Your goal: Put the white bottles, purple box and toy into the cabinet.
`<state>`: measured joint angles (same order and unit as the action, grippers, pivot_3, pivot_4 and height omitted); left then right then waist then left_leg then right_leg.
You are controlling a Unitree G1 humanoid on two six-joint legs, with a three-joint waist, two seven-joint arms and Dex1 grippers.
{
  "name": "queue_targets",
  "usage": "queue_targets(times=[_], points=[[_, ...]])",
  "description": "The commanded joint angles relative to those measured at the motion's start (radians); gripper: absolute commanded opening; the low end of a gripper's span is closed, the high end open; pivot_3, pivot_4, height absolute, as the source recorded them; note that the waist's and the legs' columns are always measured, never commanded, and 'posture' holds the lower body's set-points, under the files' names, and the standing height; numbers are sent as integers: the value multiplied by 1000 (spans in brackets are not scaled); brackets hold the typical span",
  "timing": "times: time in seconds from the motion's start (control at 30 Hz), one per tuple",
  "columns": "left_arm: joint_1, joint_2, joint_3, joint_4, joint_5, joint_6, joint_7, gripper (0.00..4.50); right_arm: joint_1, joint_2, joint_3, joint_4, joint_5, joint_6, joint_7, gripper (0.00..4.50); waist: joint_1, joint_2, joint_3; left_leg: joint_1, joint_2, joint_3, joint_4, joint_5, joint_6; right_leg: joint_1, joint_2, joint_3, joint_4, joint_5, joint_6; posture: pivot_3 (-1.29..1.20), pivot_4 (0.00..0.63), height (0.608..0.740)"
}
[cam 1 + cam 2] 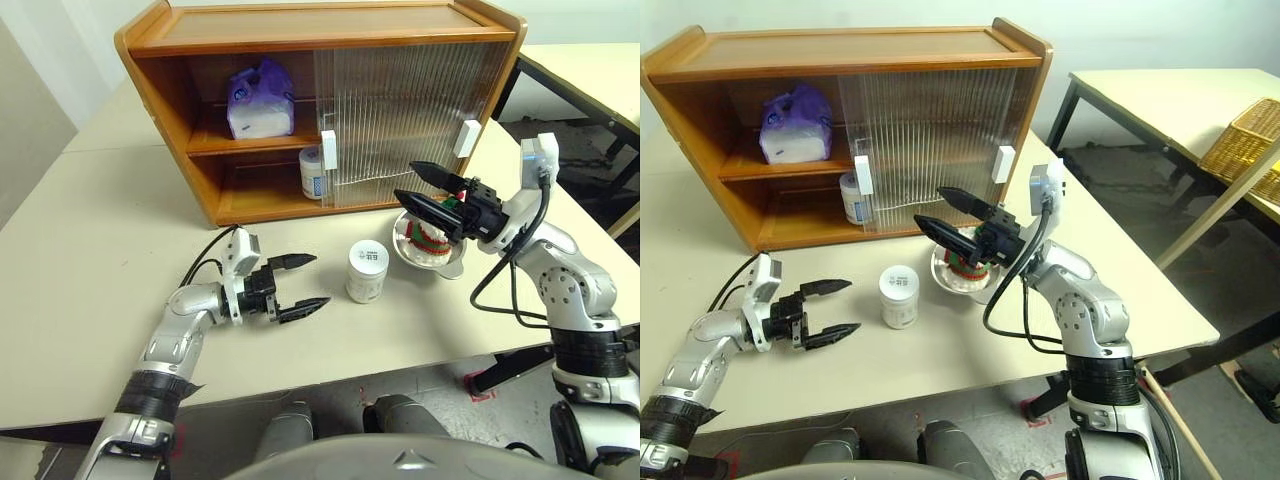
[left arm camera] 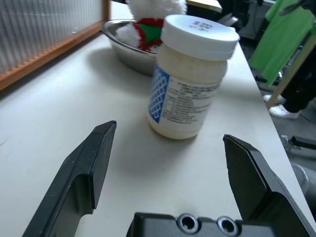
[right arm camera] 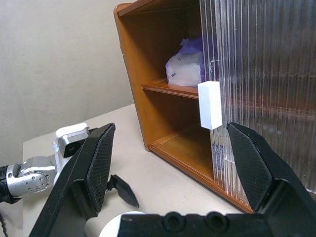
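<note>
Left tool (image 1: 300,283): I see it spread wide and empty, low over the counter (image 1: 80,290), pointing at the nearer white bottle (image 1: 367,271), which is near but apart from it.
Right tool (image 1: 428,188): spread wide, holding nothing, raised above the steel bowl (image 1: 440,262).
White bottles: one upright on the counter, just beside the bowl; the other (image 1: 312,172) on the cabinet's bottom shelf at the edge of the sliding door (image 1: 400,120).
Purple box (image 1: 259,101): on the middle shelf, left open side of the cabinet (image 1: 320,25).
Toy (image 1: 430,236): I see it sitting in the bowl, under the right tool.
</note>
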<state>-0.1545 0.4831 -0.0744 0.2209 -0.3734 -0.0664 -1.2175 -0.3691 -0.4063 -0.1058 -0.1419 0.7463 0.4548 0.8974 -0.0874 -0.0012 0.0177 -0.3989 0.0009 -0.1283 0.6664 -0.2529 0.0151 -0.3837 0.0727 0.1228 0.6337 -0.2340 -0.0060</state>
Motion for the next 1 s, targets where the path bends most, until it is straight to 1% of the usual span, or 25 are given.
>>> queue_targets(times=[0.03,0.67,0.83,1.0], points=[[-25,-21,-21,31,16,-13,-10,4477,23,-12,-15,-24,2,6,-7,4500,0,1,0,0,1,0,0,0,0,0,0,0,0,0,0,-156,23,740],[-108,-114,-66,120,50,-31,-19,4477,45,-27,-14,-47,3,11,-22,4500,-9,1,-1,0,2,1,0,1,1,0,0,0,-1,-3,2,-168,35,740],[-119,-127,-84,127,55,-31,-26,4477,49,-28,-16,-52,3,10,-26,4500,-12,1,-1,0,2,2,0,1,1,0,0,0,-1,-5,7,-177,35,740],[-136,-136,-82,150,61,-34,-27,4477,53,-33,-18,-55,5,9,-29,4500,-12,2,0,0,2,2,0,1,1,0,0,1,-1,-5,8,-185,34,740]])
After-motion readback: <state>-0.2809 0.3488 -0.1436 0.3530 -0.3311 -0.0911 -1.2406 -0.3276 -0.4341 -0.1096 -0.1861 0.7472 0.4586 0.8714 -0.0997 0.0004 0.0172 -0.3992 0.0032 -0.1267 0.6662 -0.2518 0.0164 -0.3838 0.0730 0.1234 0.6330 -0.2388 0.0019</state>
